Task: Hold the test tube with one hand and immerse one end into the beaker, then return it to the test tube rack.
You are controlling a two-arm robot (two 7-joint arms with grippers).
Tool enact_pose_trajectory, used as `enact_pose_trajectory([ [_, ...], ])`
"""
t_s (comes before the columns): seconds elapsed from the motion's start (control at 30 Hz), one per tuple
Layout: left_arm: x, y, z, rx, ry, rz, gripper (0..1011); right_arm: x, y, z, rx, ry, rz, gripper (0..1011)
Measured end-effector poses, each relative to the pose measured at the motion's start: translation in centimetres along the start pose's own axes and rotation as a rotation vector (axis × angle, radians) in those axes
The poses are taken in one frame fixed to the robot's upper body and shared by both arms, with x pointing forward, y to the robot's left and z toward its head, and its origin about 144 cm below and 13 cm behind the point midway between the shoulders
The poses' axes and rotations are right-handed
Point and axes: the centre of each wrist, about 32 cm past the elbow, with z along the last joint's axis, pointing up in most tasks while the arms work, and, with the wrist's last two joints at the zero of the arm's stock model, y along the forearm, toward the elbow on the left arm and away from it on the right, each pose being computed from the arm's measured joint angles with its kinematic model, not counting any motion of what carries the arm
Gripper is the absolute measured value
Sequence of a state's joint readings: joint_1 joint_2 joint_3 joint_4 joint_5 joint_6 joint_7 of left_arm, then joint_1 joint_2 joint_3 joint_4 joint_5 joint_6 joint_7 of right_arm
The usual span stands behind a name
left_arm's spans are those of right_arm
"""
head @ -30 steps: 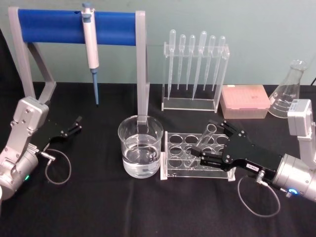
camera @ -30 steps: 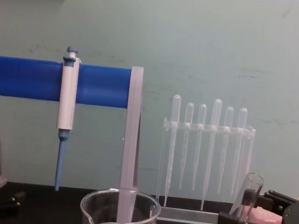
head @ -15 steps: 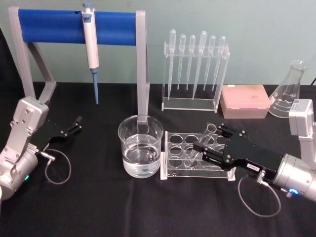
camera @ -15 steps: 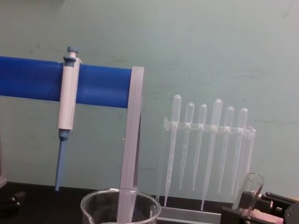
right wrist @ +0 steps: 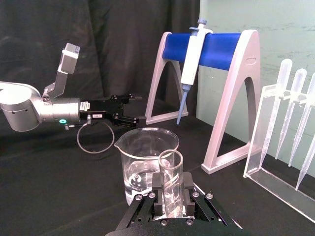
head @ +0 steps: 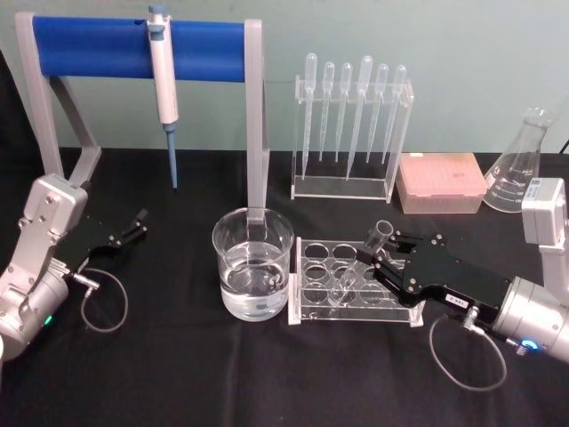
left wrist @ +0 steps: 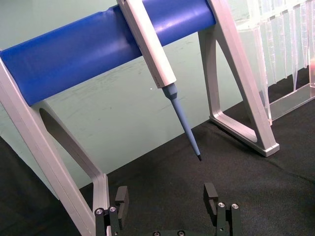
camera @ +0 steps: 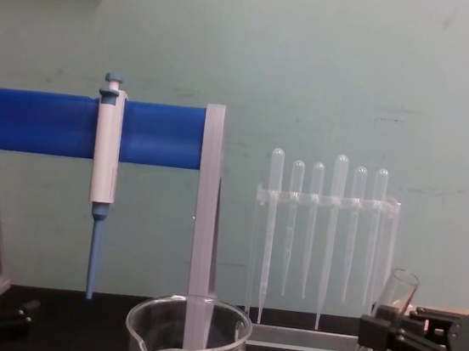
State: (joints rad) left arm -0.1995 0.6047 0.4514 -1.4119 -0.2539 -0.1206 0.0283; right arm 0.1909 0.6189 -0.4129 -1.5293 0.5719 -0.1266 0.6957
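**Tube tilted in rack hole, right gripper on it**

Head view: right gripper (head: 388, 259) reaches in from the right over the rack (head: 313, 307) and is clamped on the test tube (head: 377, 240) below its rim. Tube leans, with the open mouth toward the gripper and the round bottom down in a rack hole. Beaker (head: 253, 258) stands just left of the rack, part full of clear liquid. Left gripper (head: 135, 226) is parked well off to the left on the black cloth (head: 178, 374).

Chest view: test tube (camera: 390, 299) slants up out of the rack with the right gripper (camera: 382, 335) across its middle. Beaker (camera: 188, 332) rim with spout sits low at centre.

Right wrist view: pads (right wrist: 188, 189) sit tight against both sides of the test tube (right wrist: 171, 172). Glass is clear, smooth and thin-walled.

Left wrist view: left gripper (left wrist: 166, 196) is spread wide, holding nothing, below the hanging pipette (left wrist: 147, 44).

Judgement: stand the tube upright first, then travel along the hole's axis. Slick glass wants a firm grip, not a crushing one, kept clear of the rack's edge
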Motion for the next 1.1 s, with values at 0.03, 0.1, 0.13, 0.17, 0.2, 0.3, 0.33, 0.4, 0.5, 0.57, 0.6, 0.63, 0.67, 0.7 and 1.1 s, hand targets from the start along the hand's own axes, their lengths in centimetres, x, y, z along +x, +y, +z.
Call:
enact_pose_trajectory([
  [0.03, 0.0, 0.0, 0.0, 0.0, 0.0, 0.0, 1000, 0.0, 0.0, 0.0, 0.0, 0.0, 0.0, 238],
  [0.1, 0.0, 0.0, 0.0, 0.0, 0.0, 0.0, 1000, 0.0, 0.0, 0.0, 0.0, 0.0, 0.0, 239],
  [0.13, 0.0, 0.0, 0.0, 0.0, 0.0, 0.0, 1000, 0.0, 0.0, 0.0, 0.0, 0.0, 0.0, 238],
  [0.17, 0.0, 0.0, 0.0, 0.0, 0.0, 0.0, 1000, 0.0, 0.0, 0.0, 0.0, 0.0, 0.0, 238],
  [0.2, 0.0, 0.0, 0.0, 0.0, 0.0, 0.0, 1000, 0.0, 0.0, 0.0, 0.0, 0.0, 0.0, 238],
  [0.3, 0.0, 0.0, 0.0, 0.0, 0.0, 0.0, 1000, 0.0, 0.0, 0.0, -0.001, 0.0, 0.001, 238],
  [0.33, 0.0, 0.0, 0.0, 0.0, 0.0, 0.0, 1000, 0.0, 0.0, 0.1, -0.001, -0.003, 0.002, 238],
  [0.4, 0.0, 0.0, 0.0, 0.0, 0.0, 0.0, 1000, 0.3, -0.1, 0.8, -0.002, -0.02, 0.009, 238],
  [0.5, 0.0, 0.0, 0.0, 0.0, 0.0, 0.0, 1000, 0.9, 0.0, 2.0, -0.006, -0.039, 0.022, 238],
  [0.57, 0.0, 0.0, 0.0, 0.0, 0.0, 0.0, 1000, 1.5, 0.2, 3.5, -0.006, -0.055, 0.042, 238],
  [0.6, 0.0, 0.0, 0.0, 0.0, 0.0, 0.0, 1000, 1.7, 0.2, 4.2, -0.006, -0.065, 0.049, 238],
  [0.63, 0.0, 0.0, 0.0, 0.0, 0.0, 0.0, 1000, 1.9, 0.3, 4.8, -0.007, -0.072, 0.056, 238],
  [0.67, 0.0, 0.0, 0.0, 0.0, 0.0, 0.0, 1000, 2.1, 0.4, 5.3, -0.007, -0.08, 0.062, 238],
  [0.7, 0.0, 0.0, 0.0, 0.0, 0.0, 0.0, 1000, 2.4, 0.5, 6.7, -0.007, -0.098, 0.075, 238],
  [1.1, 0.0, 0.0, 0.0, 0.0, 0.0, 0.0, 1000, 4.4, 1.9, 13.1, -0.047, -0.131, 0.156, 238],
])
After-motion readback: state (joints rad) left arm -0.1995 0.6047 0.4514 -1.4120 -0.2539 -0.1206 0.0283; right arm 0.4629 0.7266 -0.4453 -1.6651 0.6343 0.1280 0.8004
